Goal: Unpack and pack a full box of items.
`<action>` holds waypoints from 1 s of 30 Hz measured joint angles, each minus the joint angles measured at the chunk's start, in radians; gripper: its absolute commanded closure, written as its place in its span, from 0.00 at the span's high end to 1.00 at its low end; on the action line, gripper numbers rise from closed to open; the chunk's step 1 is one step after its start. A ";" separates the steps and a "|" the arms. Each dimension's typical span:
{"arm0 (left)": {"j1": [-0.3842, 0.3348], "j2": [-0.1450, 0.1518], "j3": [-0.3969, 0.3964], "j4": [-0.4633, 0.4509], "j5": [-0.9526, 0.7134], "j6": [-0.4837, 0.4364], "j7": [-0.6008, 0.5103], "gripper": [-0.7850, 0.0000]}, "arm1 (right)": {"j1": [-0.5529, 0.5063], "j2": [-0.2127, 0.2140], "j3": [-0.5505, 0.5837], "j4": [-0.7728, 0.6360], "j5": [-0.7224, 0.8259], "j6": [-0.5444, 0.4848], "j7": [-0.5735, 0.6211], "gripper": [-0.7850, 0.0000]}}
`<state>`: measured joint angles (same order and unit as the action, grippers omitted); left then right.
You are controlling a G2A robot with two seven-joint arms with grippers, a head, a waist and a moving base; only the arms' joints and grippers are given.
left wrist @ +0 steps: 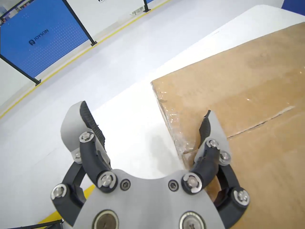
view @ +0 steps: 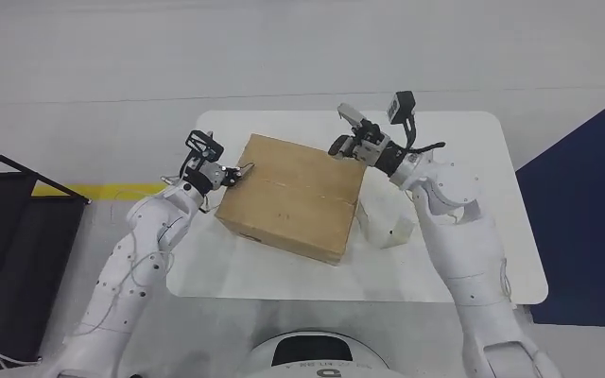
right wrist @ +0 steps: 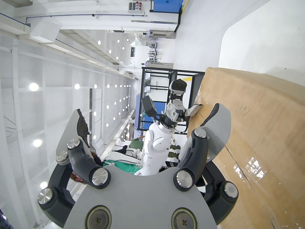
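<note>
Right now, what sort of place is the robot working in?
Probably a factory hall or industrial test floor: blue partition panels on black posts, a yellow line painted on the pale floor, and a high white ceiling with rows of round lights.

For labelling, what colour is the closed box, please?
Brown cardboard box; top view shows it best.

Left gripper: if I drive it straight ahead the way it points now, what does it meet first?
Most likely the cardboard box: its taped edge sits between the jaws of the open left gripper. Depth is unclear, so it may skim the top.
</note>
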<state>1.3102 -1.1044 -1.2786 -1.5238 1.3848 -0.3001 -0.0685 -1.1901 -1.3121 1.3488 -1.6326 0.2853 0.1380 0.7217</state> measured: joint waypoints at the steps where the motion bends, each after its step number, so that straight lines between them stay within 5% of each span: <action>1: -0.003 -0.001 0.004 0.005 0.000 0.006 -0.001 1.00 | 0.001 0.000 -0.001 0.001 0.000 -0.001 -0.001 1.00; 11: -0.006 -0.005 0.009 0.008 -0.007 0.016 0.002 1.00 | -0.023 0.005 0.006 -0.030 -0.022 -0.033 0.007 1.00; 20: -0.006 -0.005 0.009 0.008 -0.006 0.016 0.002 1.00 | -0.297 0.058 0.197 -0.203 -0.490 -0.183 -0.086 1.00; 30: -0.006 -0.005 0.009 0.008 -0.006 0.016 0.002 1.00 | -0.284 0.061 0.167 -0.200 -0.509 -0.180 -0.076 1.00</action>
<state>1.3044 -1.1093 -1.2693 -1.5160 1.3784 -0.2840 -0.0665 -1.4744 -1.2515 1.5156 -1.8327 -0.2237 -0.0416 0.6459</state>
